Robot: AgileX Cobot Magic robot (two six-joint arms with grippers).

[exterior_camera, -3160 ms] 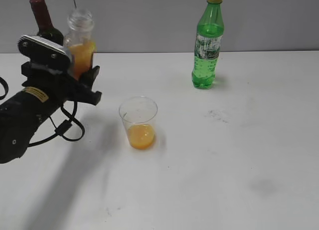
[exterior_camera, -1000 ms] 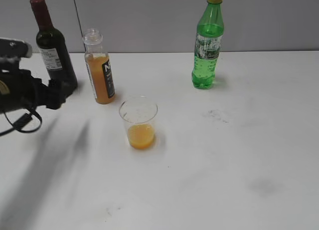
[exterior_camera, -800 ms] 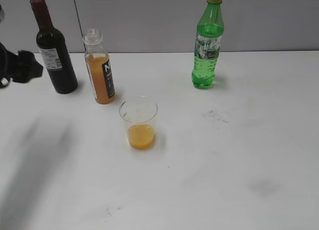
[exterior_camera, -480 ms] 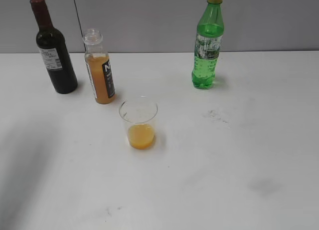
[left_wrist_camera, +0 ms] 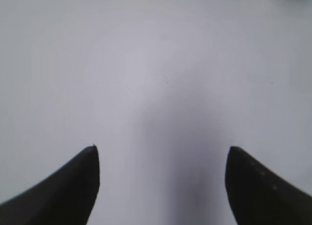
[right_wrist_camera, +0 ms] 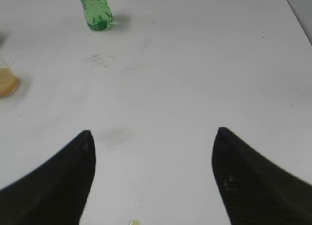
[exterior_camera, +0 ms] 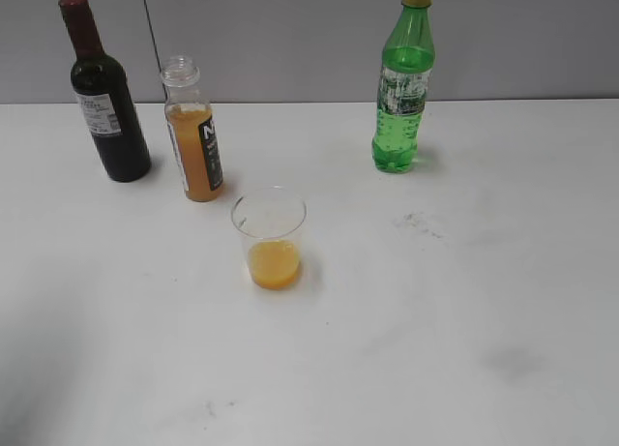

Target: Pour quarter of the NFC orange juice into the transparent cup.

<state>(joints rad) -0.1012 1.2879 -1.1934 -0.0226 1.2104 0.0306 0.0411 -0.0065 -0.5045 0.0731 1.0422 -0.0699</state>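
Bench: white, faintly smudged; it carries everything I see from the exterior view. No arm shows there.
Green bottle: tallest item, capped, upright at the back right, well apart from the task items. Not part of my job.
Wine bottle: dark, upright at the back left, near the juice bottle but not touching it.
NFC orange juice: upright on the bench, neck open, no cap visible, black label facing right. Liquid level sits below the shoulder.
Transparent cup: upright in front of and slightly right of the juice bottle, near it but apart. A shallow layer of orange liquid covers the bottom.
Left hand: fingers spread wide, nothing between them, hovering over bare bench.
Right hand: fingers spread wide, empty, over bare bench with the cup at the left edge of its view.
Step in hand: I judge the pour finished and the bottle set down.
Procedure: I keep both hands spread and clear of the bottles, hold them away from the cup rim, and avoid any sweep that could tip the uncapped bottle.
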